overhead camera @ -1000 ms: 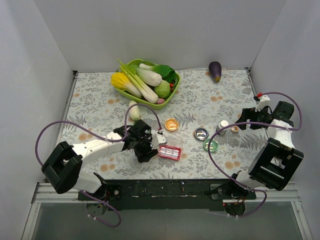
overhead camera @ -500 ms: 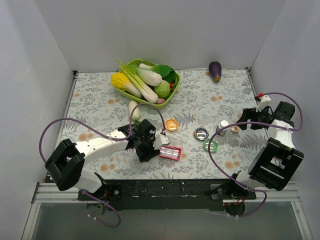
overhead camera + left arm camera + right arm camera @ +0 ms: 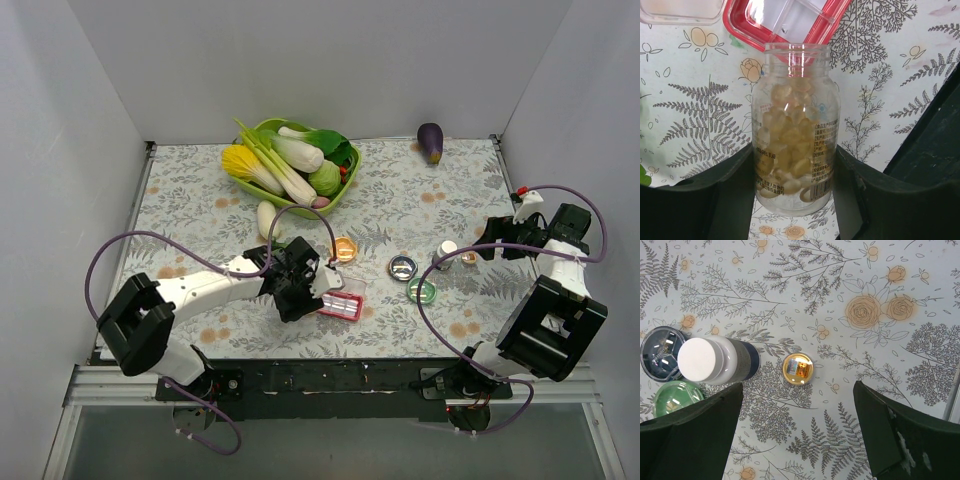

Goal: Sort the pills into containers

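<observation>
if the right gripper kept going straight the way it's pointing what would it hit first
Probably the small gold lid, lying almost midway between the fingers of the open right gripper. The white-capped bottle beside one finger looks taller and might be brushed first; depth is unclear.

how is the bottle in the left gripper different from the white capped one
The clear bottle has no cap; the dark bottle wears a white one. The clear bottle is clamped in the left gripper; the dark bottle stands free on the table. Yellowish pills show through the clear bottle; the dark one hides its contents. Both are small round bottles.
</observation>
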You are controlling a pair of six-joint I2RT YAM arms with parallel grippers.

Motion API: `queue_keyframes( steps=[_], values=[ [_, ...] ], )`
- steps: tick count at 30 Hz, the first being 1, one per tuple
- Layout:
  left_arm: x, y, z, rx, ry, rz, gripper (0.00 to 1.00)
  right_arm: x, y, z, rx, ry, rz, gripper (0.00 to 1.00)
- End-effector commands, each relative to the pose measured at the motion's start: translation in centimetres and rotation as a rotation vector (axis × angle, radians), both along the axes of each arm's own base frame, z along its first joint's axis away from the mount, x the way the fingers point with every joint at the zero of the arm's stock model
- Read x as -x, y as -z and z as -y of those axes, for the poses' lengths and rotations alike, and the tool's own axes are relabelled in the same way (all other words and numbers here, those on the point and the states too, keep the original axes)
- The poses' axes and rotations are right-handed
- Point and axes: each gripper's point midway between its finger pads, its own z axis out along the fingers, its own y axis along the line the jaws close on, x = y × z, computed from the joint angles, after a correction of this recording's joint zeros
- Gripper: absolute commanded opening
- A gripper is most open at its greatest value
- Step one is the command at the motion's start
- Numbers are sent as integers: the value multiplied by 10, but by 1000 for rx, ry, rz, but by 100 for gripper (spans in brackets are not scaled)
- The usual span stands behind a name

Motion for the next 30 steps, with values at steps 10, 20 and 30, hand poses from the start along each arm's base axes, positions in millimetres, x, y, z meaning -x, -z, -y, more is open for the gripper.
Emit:
queue_keyframes(
  steps=[10,20,30],
  values=[
    [-7,-15,6,-25,9,37,0,0,-5,-1,-4,-18,29,98],
    [-8,-13,6,-33,9,38,0,0,-5,0,-8,-14,29,98],
    [-10,-16,7,-75,6,35,0,1,-4,1,-10,-13,27,98]
  ],
)
